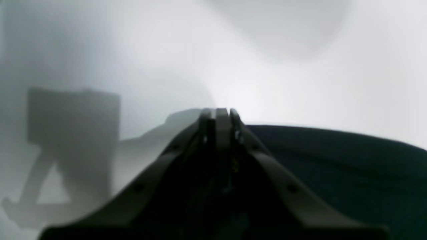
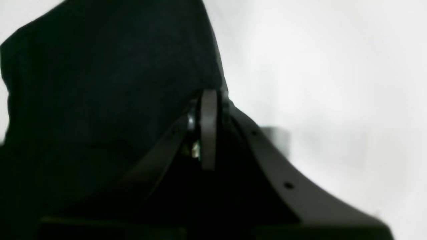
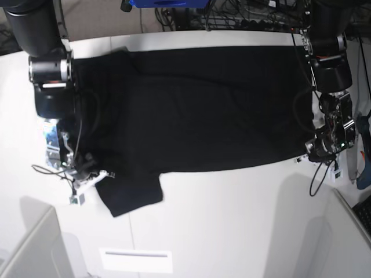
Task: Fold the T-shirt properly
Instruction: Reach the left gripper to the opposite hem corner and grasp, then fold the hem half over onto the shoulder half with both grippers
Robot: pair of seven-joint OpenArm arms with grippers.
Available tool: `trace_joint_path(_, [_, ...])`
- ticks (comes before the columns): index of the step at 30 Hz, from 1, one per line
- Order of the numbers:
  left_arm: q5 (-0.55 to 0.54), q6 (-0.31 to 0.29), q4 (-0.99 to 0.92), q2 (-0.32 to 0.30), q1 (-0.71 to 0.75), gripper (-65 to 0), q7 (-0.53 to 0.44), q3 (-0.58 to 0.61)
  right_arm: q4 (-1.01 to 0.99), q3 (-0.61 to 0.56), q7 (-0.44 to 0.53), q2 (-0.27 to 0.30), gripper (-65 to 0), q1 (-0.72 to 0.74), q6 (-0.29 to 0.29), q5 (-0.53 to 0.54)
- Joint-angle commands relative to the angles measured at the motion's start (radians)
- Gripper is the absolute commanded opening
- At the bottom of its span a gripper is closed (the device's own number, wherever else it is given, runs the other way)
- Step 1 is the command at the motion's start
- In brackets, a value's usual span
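The black T-shirt (image 3: 203,110) lies spread flat on the white table (image 3: 232,220), plain side up, with one sleeve (image 3: 130,194) sticking out toward the front. My right gripper (image 3: 95,174) sits at that sleeve's edge. In the right wrist view its jaws (image 2: 208,96) are shut, with the T-shirt (image 2: 100,83) bunched against them. My left gripper (image 3: 307,152) is at the shirt's front right corner. In the left wrist view its fingertips (image 1: 222,113) are pressed together, and the T-shirt (image 1: 333,160) meets them on the right.
Grey panels stand at the front left (image 3: 32,249) and front right (image 3: 348,231) corners. A white label strip (image 3: 136,260) lies near the front edge. Cables (image 3: 243,17) and a blue object (image 3: 168,3) sit behind the table's far edge.
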Motion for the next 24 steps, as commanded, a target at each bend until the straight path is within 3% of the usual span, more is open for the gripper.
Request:
trace_joint_path(1, [-0.014,-0.008,0.057,-0.008,-0.015,-65.0,-0.008,-0.009,0.058,0.004,0.024,0.009,-65.0,0.024,0.005,0.014])
trace_joint_path(6, [-0.015,-0.014,0.244,-0.004,0.071,-65.0,0.084,-0.079,0.19,0.033,-0.028,0.024,-65.0,-0.043,0.005,0.011])
trace_joint_path(9, [-0.064,-0.066,0.344,0.012,0.126,-65.0,0.151,-0.142,0.279,0.1,-0.077,0.029,-65.0,-0.085,0.005,0.011])
trace_joint_path(11, [-0.1,-0.068,0.394,0.012,0.174,-65.0,0.18,-0.173,0.329,0.132,-0.12,0.036,-65.0,-0.108,0.005,0.01])
trace_joint_path(15, [-0.152,-0.068,0.503,0.008,0.269,-65.0,0.189,-0.193,0.418,0.188,-0.206,0.049,-65.0,-0.163,0.008,0.01])
trace_joint_path(20, [-0.247,-0.066,0.609,0.007,0.37,-65.0,0.191,-0.195,0.513,0.198,-0.229,0.055,-65.0,-0.232,0.01,0.01])
trace_joint_path(24, [-0.307,-0.066,0.672,0.01,0.457,-65.0,0.196,-0.25,0.621,0.211,-0.302,0.073,-65.0,-0.298,0.01,0.01])
